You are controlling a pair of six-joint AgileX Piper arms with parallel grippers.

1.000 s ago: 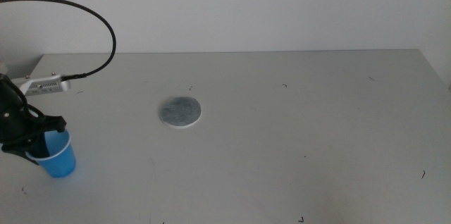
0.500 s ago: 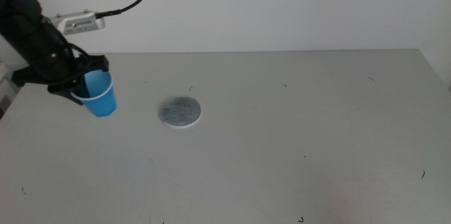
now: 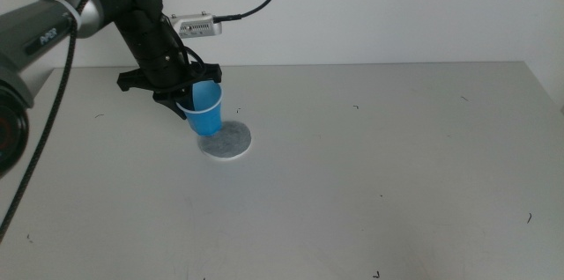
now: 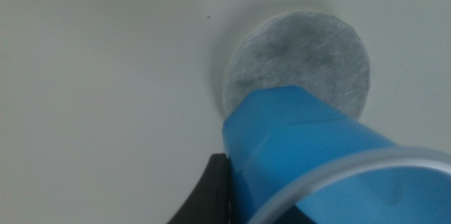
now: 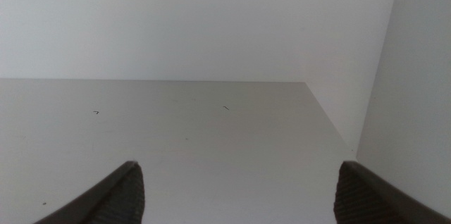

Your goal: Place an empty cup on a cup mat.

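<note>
The bright blue cup [image 3: 205, 110] hangs tilted in the air, its base just over the left part of the grey round cup mat [image 3: 226, 140]. My left gripper [image 3: 187, 95] is shut on the cup's rim, with the arm reaching in from the upper left. In the left wrist view the cup [image 4: 310, 153] fills the lower right and overlaps the edge of the cup mat [image 4: 299, 58]; whether it touches the mat I cannot tell. My right gripper [image 5: 236, 192] is open, out of the middle view, facing bare table and wall.
The pale grey table [image 3: 370, 174] carries only the mat and small dark specks. A black cable [image 3: 256, 3] loops from the left arm's wrist camera unit [image 3: 196, 25] up in front of the white wall. The table's far right edge shows in the right wrist view.
My left gripper has carried the cup from the table's near-left, up and rightward, to just above the cup mat. The mat has not moved.
</note>
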